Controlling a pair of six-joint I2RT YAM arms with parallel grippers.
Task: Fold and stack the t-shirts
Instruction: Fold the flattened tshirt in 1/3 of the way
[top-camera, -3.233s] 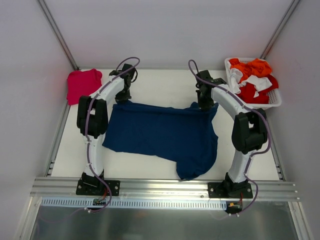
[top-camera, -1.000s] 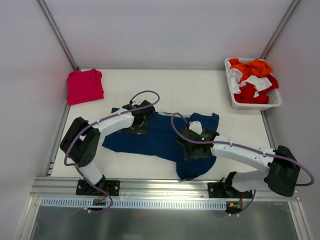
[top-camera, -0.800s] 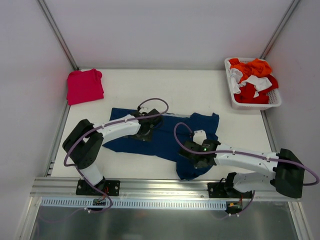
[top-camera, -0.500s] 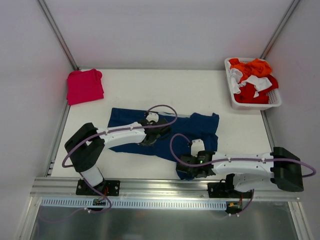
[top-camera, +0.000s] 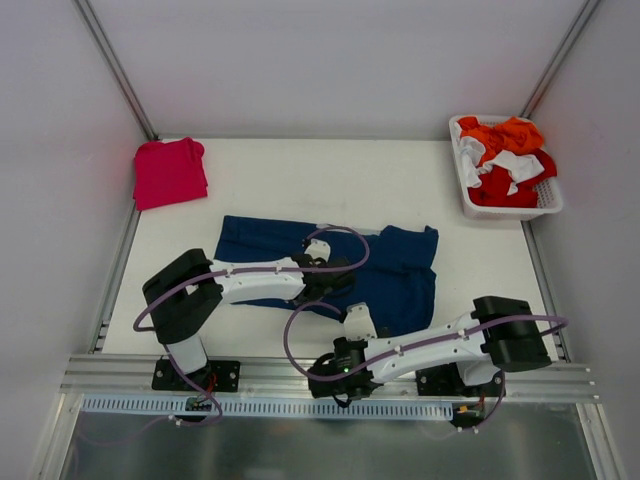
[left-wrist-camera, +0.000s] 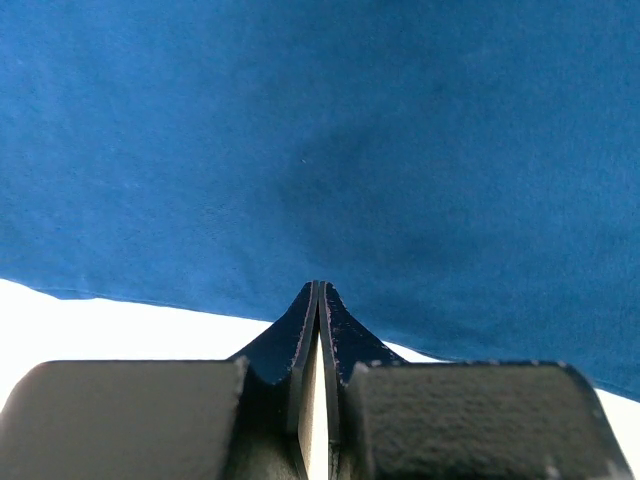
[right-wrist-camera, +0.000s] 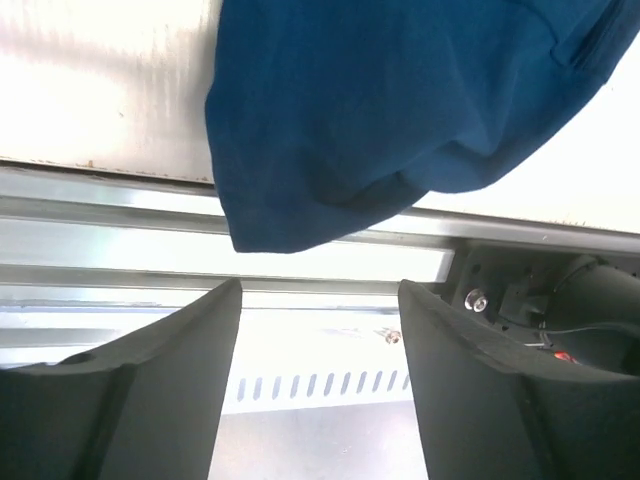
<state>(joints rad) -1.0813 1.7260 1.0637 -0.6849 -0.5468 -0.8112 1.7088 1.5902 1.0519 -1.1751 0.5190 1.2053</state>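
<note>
Squarely in the middle of the tabletop (top-camera: 350, 180) lies the navy t-shirt (top-camera: 400, 275), spread flat, its long side running left to right. The left claw (left-wrist-camera: 318, 300) sits at the shirt's near hem, roughly at the midpoint of that edge. Its two fingers (left-wrist-camera: 300, 340) are pressed tight together with their tips over the blue cloth. Whether any fabric is caught between them cannot be told from the wrist view. The left arm lies low across the near left part of the shirt to get there.

The right claw (right-wrist-camera: 320, 290) is off the cloth, down over the aluminium rail (top-camera: 120, 372) along the near edge of the tabletop. Its fingers are spread apart with nothing between them. Just beyond its tips, a rounded lobe of the navy t-shirt droops over the near edge onto the rail. The right arm stretches low along that edge, in front of the shirt's near right part.

The red t-shirt (top-camera: 168, 172) lies folded in the far left corner, well apart from both claws. A white basket (top-camera: 505, 212) with orange, white and red garments stands in the far right corner.
</note>
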